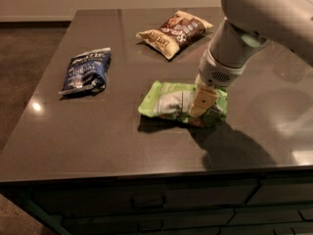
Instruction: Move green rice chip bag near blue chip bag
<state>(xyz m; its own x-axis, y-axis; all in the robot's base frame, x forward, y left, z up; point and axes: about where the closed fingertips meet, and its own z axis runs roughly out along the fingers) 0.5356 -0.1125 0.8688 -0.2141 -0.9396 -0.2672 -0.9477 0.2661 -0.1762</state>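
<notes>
As gripper sits over crumpled green rice chip bag, glossy countertop

The countertop is smooth, dark and glossy. The green rice chip bag, blue chip bag and brown bag are crinkled, shiny foil. The gripper, matt cream plastic, rests over the green bag's right half.

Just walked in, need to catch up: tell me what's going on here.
The robot's arm reaches in from the right, its claw down on the right part of the green rice chip bag in the middle of the counter. The blue chip bag lies apart to the left, so the move is not yet done. A brown-and-tan bag sits at the back.
</notes>
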